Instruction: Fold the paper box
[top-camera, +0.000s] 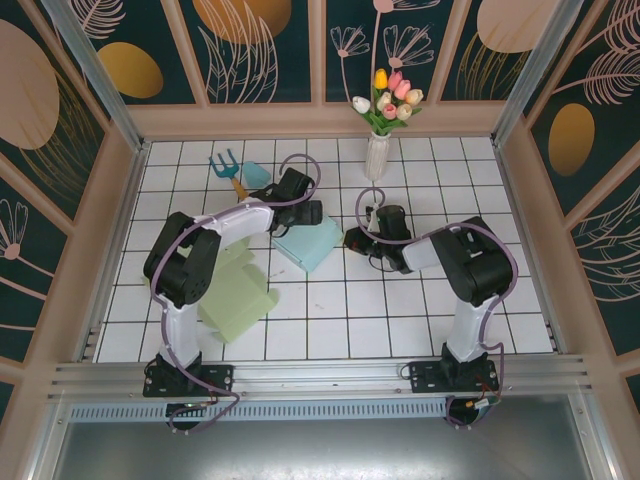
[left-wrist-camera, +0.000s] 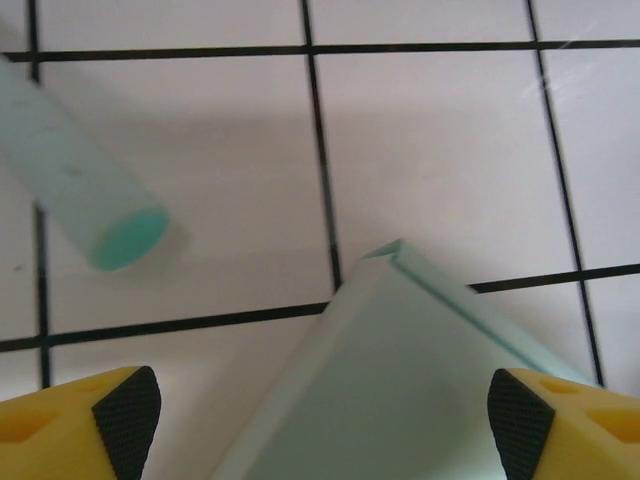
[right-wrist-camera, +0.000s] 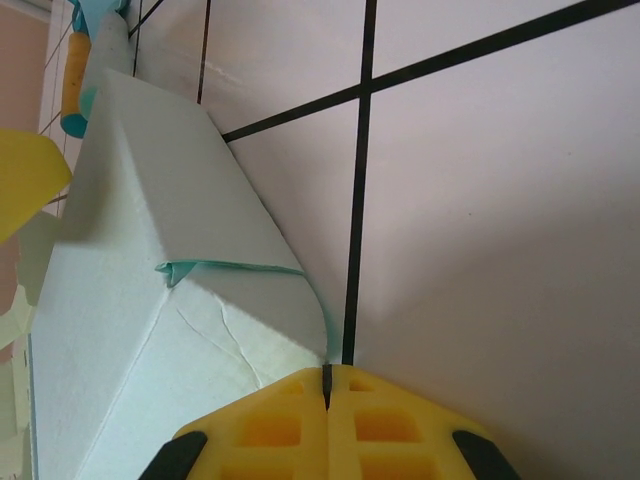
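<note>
Paper box lies pale blue near the middle of the counter, between the two arms. The left claw hangs over its 11 o'clock corner, jaws spread wide and gripping nothing, with that corner framed between the pads. The right claw is pinched shut at the box's 3 o'clock edge; whether it touches, I cannot tell. The left arm seems better placed for the next fold.

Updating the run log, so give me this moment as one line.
task: fold paper box | left gripper: open, above box corner | right gripper: shut, at box edge | box: contact with right gripper unclear
</note>
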